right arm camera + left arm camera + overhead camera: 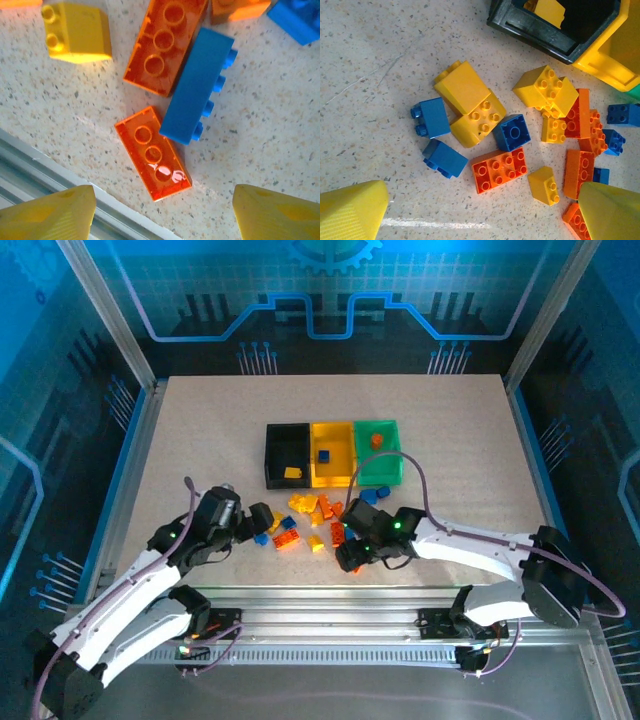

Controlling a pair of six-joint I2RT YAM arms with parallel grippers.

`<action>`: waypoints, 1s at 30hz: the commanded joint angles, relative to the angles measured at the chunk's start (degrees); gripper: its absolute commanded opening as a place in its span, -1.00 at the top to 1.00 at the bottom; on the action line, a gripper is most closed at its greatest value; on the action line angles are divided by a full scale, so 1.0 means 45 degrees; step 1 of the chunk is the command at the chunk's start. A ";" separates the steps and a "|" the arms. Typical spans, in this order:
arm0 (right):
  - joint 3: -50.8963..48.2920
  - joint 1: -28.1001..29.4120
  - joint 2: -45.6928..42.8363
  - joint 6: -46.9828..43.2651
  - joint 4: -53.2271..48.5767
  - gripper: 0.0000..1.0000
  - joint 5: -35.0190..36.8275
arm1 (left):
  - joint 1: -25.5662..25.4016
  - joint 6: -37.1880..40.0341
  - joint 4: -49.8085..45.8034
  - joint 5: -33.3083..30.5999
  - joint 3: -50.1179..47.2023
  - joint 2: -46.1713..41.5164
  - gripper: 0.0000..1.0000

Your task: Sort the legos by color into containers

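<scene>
I am hovering my left gripper (482, 205) over the left side of the legos (305, 515), and its fingers (350, 212) are standing wide apart, gripping nothing. Just beyond them an orange brick (500, 170) is lying studs up on the speckled worktop (370, 75), right against a blue brick (514, 132), with a small yellow brick (544, 185) just beside it. Two more blue bricks (432, 117) are lying on their sides next to a pair of big yellow bricks (470, 107).

I am hanging my right gripper (164, 210) low over the near right part of the pile, close to the metal rail (40, 160) at the worktop's near edge. Its fingers (277, 212) are also standing apart and empty. Just ahead of them a clear orange brick (152, 152) is lying flat, one end touching a long blue brick (197, 85) that is lying on its side. A second orange brick (165, 45) is lying against that blue one.

The legos are lying loose between my two grippers, just near of the containers (332, 425). These are sitting in a row: the black bin (268, 455) on the left is holding a yellow piece (292, 472), the yellow bin (335, 472) in the middle a blue piece (323, 454), and the green bin (388, 468) on the right an orange piece (376, 441).
</scene>
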 commanded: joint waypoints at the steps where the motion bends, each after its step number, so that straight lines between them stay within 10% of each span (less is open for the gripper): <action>1: -0.0090 0.0260 0.0373 -0.0511 0.0258 -0.48 0.0253 | 0.0110 -0.0049 0.0368 0.0271 -0.0147 0.0118 -0.98; 20: 0.1378 0.1364 0.3925 -0.1615 0.0073 -0.37 0.1390 | 0.0120 -0.0313 0.0341 0.0342 -0.0343 0.0173 -0.98; 30: 0.1294 0.1622 0.4380 -0.1235 0.0227 0.22 0.1031 | 0.0135 -0.0286 0.0199 0.0423 -0.0250 0.0173 -0.98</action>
